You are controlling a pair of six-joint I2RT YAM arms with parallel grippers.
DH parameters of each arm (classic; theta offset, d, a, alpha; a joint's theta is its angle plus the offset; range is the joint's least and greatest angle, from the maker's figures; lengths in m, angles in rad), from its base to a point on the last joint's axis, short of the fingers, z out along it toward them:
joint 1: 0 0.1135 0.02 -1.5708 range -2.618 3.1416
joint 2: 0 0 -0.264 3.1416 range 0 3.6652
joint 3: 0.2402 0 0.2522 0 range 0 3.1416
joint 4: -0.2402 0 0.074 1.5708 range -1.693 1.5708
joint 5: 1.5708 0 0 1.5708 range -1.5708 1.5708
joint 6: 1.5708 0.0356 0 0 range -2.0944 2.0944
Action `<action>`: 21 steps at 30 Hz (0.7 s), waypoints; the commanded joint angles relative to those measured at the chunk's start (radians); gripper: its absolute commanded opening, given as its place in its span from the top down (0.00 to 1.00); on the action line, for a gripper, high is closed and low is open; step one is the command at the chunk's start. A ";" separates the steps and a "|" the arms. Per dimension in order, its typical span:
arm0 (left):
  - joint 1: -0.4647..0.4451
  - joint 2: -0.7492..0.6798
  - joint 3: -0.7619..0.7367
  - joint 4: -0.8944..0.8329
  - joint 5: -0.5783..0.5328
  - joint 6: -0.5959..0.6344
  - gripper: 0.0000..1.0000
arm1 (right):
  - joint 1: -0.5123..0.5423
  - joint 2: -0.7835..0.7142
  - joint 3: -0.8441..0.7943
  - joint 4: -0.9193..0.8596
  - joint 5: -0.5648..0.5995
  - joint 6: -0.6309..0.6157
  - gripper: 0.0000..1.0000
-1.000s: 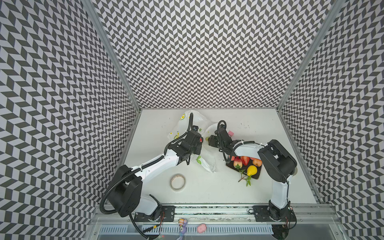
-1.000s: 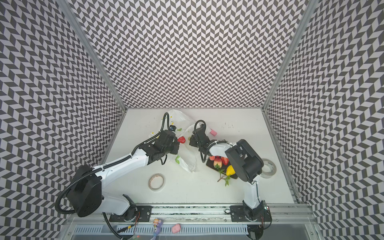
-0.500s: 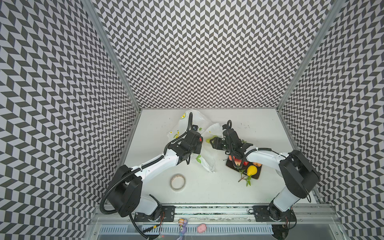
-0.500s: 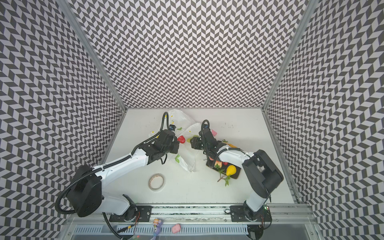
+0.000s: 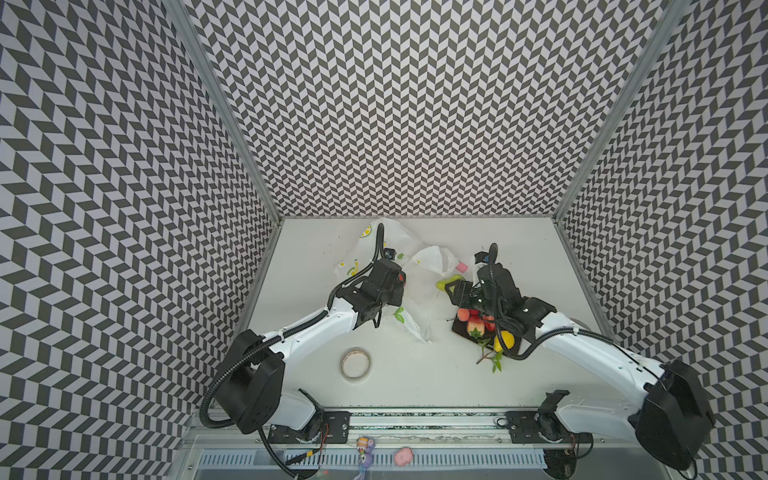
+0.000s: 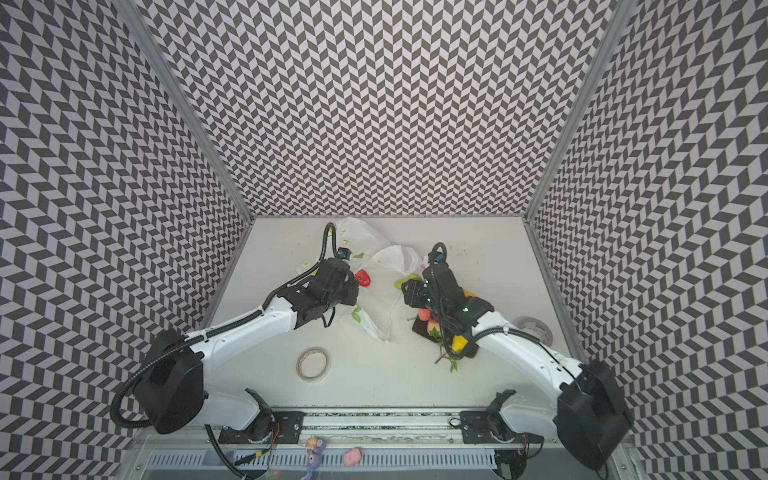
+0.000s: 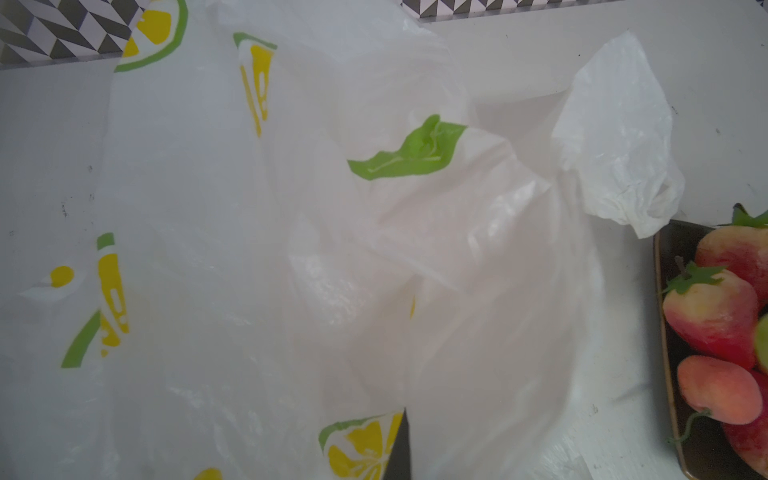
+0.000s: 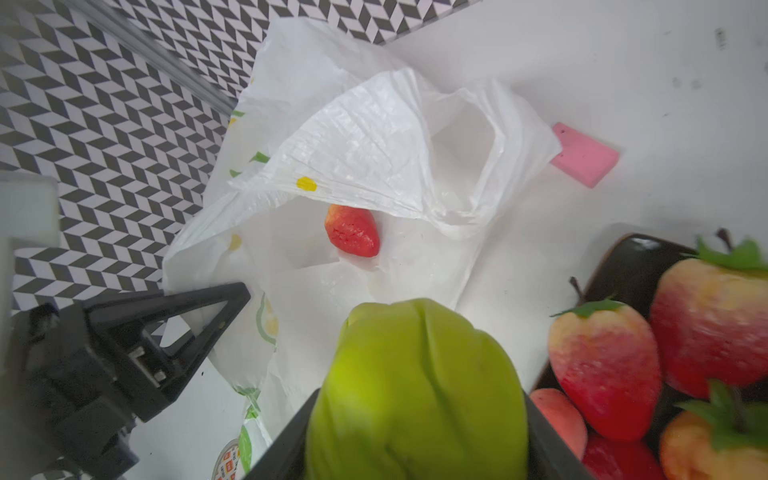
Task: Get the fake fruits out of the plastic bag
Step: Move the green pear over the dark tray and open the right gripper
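The right gripper point(image 5: 455, 291) clamps the green pear point(image 8: 415, 386) between part-spread jaws. The dark tray point(image 8: 623, 257) lies just beside it, back toward its own arm. One red strawberry point(image 8: 353, 235) lies straight ahead inside the plastic bag point(image 8: 365, 137), whose film the pressed-together left gripper point(image 8: 237, 301) seems to pinch.

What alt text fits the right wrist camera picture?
The right gripper holds a green pear in the foreground. Beyond it, an open white plastic bag has one red strawberry inside. A dark tray of strawberries and a pink block lie near the bag.
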 commanded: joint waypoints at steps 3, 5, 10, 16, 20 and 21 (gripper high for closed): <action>0.003 0.008 0.003 0.034 0.002 -0.018 1.00 | -0.109 -0.115 -0.053 -0.072 0.082 -0.029 0.63; 0.003 0.008 0.002 0.032 0.002 -0.017 1.00 | -0.163 -0.121 -0.065 -0.072 0.064 -0.059 0.63; 0.003 0.008 0.000 0.028 0.006 -0.014 1.00 | -0.253 -0.083 -0.097 -0.031 0.015 -0.114 0.63; 0.002 0.008 0.002 0.016 -0.001 -0.009 1.00 | -0.314 -0.020 -0.128 0.046 -0.038 -0.150 0.63; 0.003 0.007 0.005 0.008 -0.006 -0.003 1.00 | -0.343 0.025 -0.132 0.073 -0.071 -0.176 0.63; 0.003 0.008 0.008 0.005 -0.006 -0.003 1.00 | -0.349 0.040 -0.129 0.076 -0.084 -0.180 0.63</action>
